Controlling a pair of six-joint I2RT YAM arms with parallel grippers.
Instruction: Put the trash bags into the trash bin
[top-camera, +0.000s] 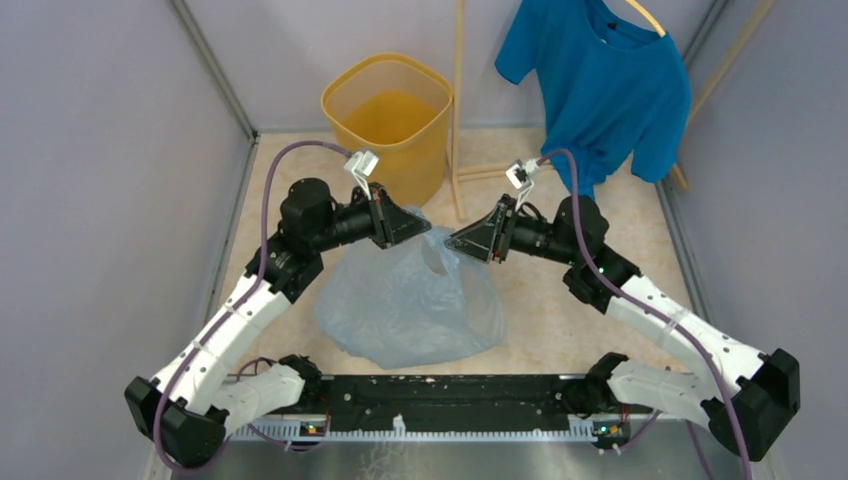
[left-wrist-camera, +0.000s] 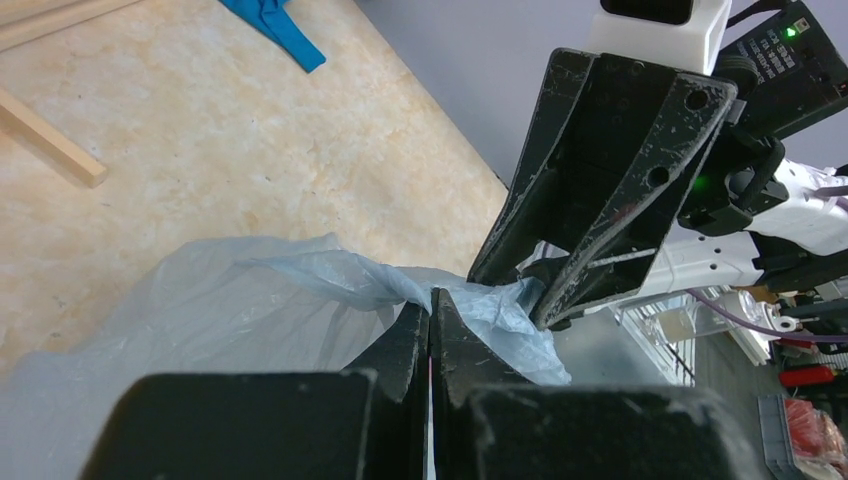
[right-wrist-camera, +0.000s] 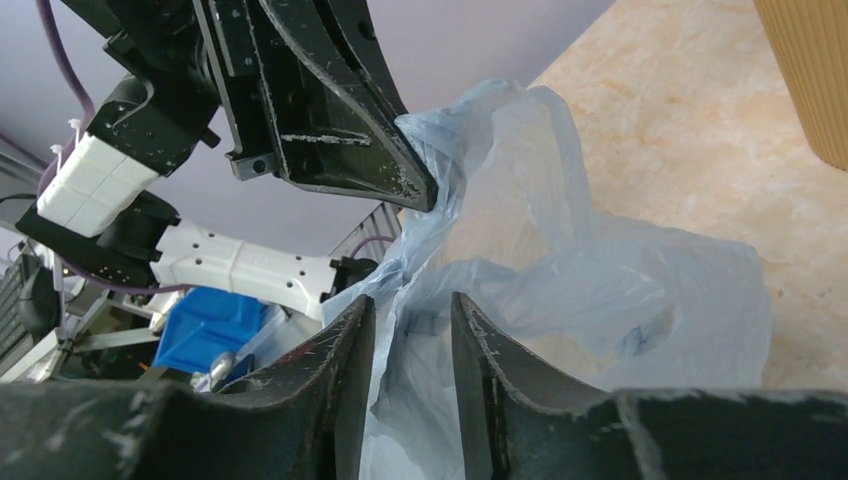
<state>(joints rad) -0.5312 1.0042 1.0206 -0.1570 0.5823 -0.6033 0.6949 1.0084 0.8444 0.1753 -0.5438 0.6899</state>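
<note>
The pale blue translucent trash bag (top-camera: 410, 300) lies crumpled on the table in front of the arms, its top edge lifted. My left gripper (top-camera: 425, 232) is shut on a pinch of the bag's upper edge, seen up close in the left wrist view (left-wrist-camera: 432, 298). My right gripper (top-camera: 452, 240) faces it from the right, tips nearly touching; its jaws (right-wrist-camera: 412, 305) are open with bag film (right-wrist-camera: 620, 290) between them. The yellow-orange trash bin (top-camera: 385, 110) stands upright at the back, behind the left gripper, with nothing in it.
A bright blue T-shirt (top-camera: 600, 80) hangs on a wooden rack (top-camera: 459, 110) at the back right, beside the bin. Grey walls close in left, right and back. The black arm-base rail (top-camera: 440, 400) runs along the near edge.
</note>
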